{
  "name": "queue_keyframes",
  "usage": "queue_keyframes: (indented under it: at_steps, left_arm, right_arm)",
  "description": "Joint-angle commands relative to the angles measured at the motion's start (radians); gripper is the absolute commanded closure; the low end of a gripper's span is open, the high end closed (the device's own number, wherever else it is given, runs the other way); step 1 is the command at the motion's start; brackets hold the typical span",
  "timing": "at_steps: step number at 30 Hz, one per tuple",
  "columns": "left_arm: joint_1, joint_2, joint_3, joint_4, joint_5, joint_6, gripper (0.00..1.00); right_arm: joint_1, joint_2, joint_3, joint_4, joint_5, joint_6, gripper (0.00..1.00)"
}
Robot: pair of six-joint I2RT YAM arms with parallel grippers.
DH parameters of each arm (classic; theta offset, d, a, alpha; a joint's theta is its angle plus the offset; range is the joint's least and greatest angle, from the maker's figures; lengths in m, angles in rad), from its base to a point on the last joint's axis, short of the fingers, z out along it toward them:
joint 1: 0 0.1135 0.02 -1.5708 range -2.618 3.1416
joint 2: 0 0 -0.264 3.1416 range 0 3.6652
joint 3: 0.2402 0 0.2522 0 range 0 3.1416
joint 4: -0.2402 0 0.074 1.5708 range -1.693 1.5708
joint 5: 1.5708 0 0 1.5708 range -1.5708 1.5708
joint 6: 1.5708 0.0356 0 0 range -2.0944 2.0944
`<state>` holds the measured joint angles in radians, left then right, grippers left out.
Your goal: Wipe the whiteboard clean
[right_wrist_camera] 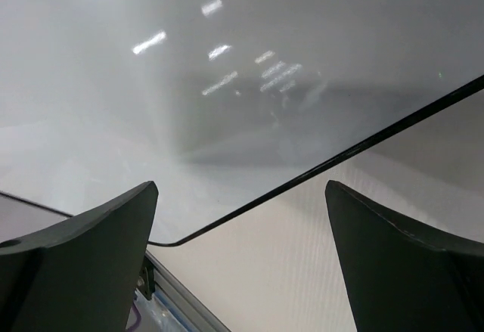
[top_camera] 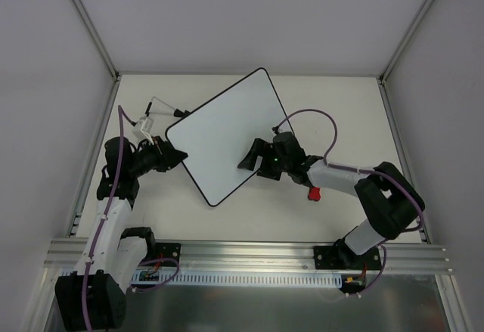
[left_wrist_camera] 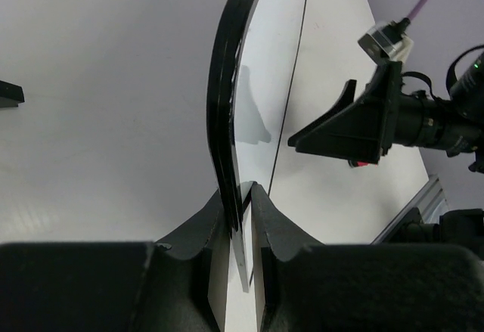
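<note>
Fingers (left_wrist_camera: 200, 226) of the left end effector (left_wrist_camera: 246, 196) are clamped together on the left-hand edge of the whiteboard (top_camera: 227, 131), probably to keep it from sliding while it is wiped. From that pinch the board spreads into the centre of the top view, turned cornerwise, its left side held up well above the table (top_camera: 318, 113), and its face shows no marks. The right end effector (top_camera: 252, 156) hangs over the board's lower right part, jaws wide apart and empty. A small red object (top_camera: 313, 193) lies on the table under that arm, just off the board's lower right edge.
</note>
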<state>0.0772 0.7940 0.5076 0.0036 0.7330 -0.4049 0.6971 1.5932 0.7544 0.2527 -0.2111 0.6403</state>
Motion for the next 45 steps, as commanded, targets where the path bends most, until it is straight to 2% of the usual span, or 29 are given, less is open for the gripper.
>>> queue_keyframes:
  at_steps: [1, 6, 12, 17, 24, 26, 31, 45]
  left_arm:
    - [-0.004, -0.024, 0.034, 0.147, -0.086, -0.058, 1.0]
    - [-0.005, -0.024, 0.029, 0.3, -0.15, -0.178, 1.0]
    - [-0.005, -0.036, 0.022, 0.437, -0.294, -0.259, 1.0]
    - [-0.005, -0.071, 0.026, 0.499, -0.464, -0.308, 1.0]
    - [-0.004, -0.122, 0.002, 0.542, -0.684, -0.373, 1.0]
    - [-0.004, -0.124, -0.003, 0.559, -0.708, -0.382, 1.0]
    - [-0.004, -0.116, -0.011, 0.587, -0.724, -0.397, 1.0]
    - [-0.004, -0.151, -0.02, 0.512, -0.635, -0.342, 1.0]
  right_arm:
    - [-0.007, -0.136, -0.016, -0.022, -0.004, -0.118, 0.02]
    - [-0.066, -0.284, -0.023, -0.173, 0.007, -0.243, 0.02]
    - [-0.172, -0.366, 0.016, -0.306, -0.017, -0.353, 0.01]
    - [-0.223, -0.339, 0.098, -0.383, -0.063, -0.393, 0.01]
    - [-0.245, -0.262, 0.174, -0.383, -0.132, -0.373, 0.01]
    - [-0.245, -0.237, 0.2, -0.377, -0.154, -0.367, 0.01]
    - [-0.226, -0.138, 0.207, -0.27, -0.246, -0.257, 0.02]
    - [-0.128, 0.132, 0.184, 0.204, -0.203, 0.097, 0.01]
